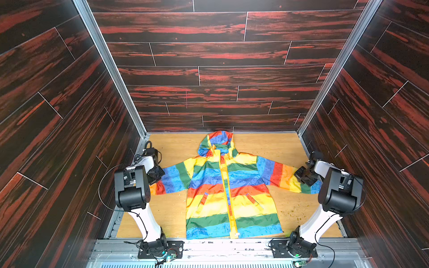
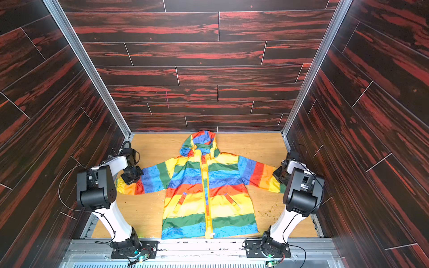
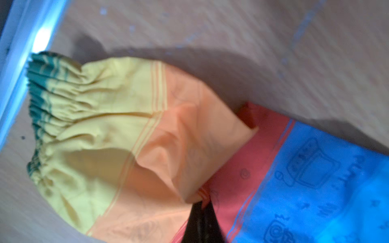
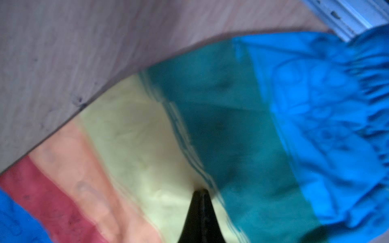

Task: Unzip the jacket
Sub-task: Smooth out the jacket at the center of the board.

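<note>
jacket (image 1: 209, 204) lies flat, front up, in the middle of the wooden desk (image 1: 167, 213). its hood (image 1: 219, 141) points to the back wall, its hem sits at the near edge, and the sleeves are spread toward the two arms. the yellow zipper (image 1: 228, 197) runs down the centre and looks closed to the hem.

both arms are folded: elbows raised above their bases, forearms angled down and back, wrists low over the sleeves. the left tool (image 2: 130, 179) sits on the left sleeve and the right tool (image 1: 306, 178) on the right sleeve.

the wrist views add detail that both top views lack. in the left wrist view the left tool (image 3: 201, 208) has its tips drawn together where a raised orange fold meets the red stripe, and the gathered green cuff (image 3: 40, 105) lies beside the frame rail. in the right wrist view the right tool (image 4: 201, 195) has its tips together at the yellow-green border. i cannot tell whether either one pinches fabric.

outline drawings (image 3: 311, 166) are printed on the blue stripe. only the top views show the small specks (image 1: 292, 213) on the desk near the right arm.
</note>
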Motion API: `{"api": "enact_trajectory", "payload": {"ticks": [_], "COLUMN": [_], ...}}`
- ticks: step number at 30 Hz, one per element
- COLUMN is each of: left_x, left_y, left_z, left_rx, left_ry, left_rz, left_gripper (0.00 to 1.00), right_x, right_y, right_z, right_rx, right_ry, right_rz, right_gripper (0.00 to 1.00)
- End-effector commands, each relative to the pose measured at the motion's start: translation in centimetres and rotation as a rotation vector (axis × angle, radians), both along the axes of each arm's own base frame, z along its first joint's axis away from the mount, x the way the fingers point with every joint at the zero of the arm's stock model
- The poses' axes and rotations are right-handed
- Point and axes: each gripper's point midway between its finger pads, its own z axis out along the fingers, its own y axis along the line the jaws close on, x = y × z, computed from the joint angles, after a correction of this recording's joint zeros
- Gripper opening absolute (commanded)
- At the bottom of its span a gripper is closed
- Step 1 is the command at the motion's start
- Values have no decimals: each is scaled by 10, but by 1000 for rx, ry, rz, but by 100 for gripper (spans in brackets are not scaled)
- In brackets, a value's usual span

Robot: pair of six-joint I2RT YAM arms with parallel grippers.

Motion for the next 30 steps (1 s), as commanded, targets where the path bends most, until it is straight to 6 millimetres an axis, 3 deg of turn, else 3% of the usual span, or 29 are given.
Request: {"api": "enact_trajectory", "payload": {"ticks": [1,2,5,7,10,12,14,17,19,22,24,26,30], "left_x": [-10,-8,5,16,35,52,69,84,81,55,42,50,71], "left_y": [2,-2,-15,-16,-13,-20,-42,-79,-81,-49,-41,-60,-105], "left_z": [2,0,2,18,61,97,122,141,139,123,104,90,86], "left_rx": [-13,-35,-103,-103,-65,-33,-17,41,93,201,125,-35,-168], "left_ry": [2,-5,-58,-121,-228,-321,-383,-381,-339,-243,-250,-336,-403], "left_rz": [24,11,-26,-36,-64,-114,-203,-332,-344,-229,-187,-240,-379], "left_gripper": [0,6,47,66,83,86,87,87,87,84,81,79,78], "right_x": [-3,-3,2,6,19,34,53,71,78,85,87,89,92], "right_y": [1,2,6,4,11,37,84,155,183,207,218,228,258], "right_z": [7,7,19,39,84,109,123,122,117,114,109,100,88], "right_rx": [1,5,13,-19,-89,-91,-46,26,50,48,78,102,107], "right_ry": [-22,-27,-80,-147,-288,-374,-451,-471,-448,-436,-421,-400,-370], "right_rz": [-12,-10,2,13,90,211,393,635,706,761,777,806,932], "right_gripper": [0,0,0,1,12,29,44,52,52,51,49,48,47]}}
